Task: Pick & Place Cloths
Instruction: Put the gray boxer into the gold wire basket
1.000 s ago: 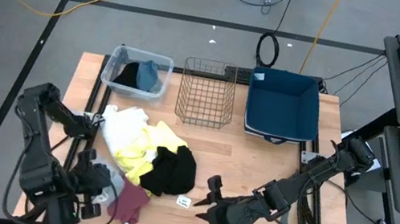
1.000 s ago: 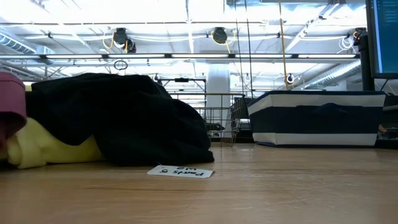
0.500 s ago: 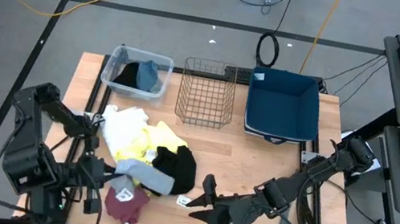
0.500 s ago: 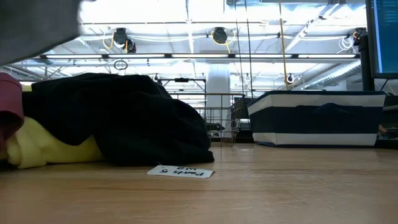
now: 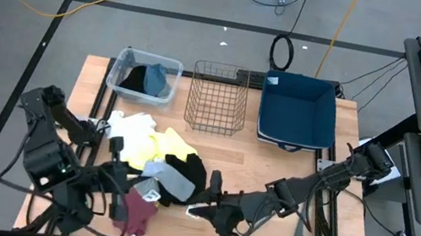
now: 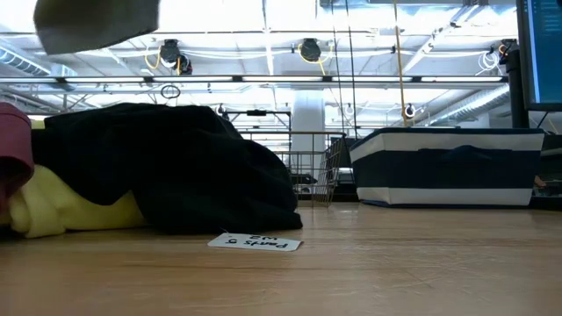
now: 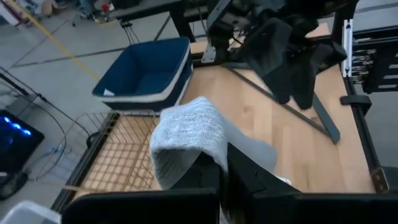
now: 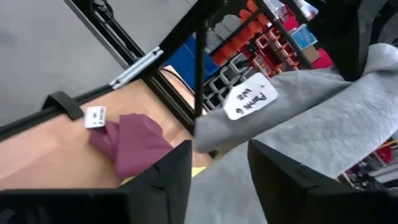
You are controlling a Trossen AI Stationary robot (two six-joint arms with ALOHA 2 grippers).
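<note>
I saw the bench carrying the cloth pile toward its left front. Left tool was clamped tight on a grey cloth, raised above the pile. Right tool, fingers parted and holding nothing, sat just beside it.

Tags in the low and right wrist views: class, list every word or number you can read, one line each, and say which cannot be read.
"Pants 6", with a second line that looks like "WE": hanging tag on the grey cloth.
"Pants 5", seen upside down, second line unclear: loose tag lying on the table.
Small tag beside the maroon cloth: too small to read.
</note>
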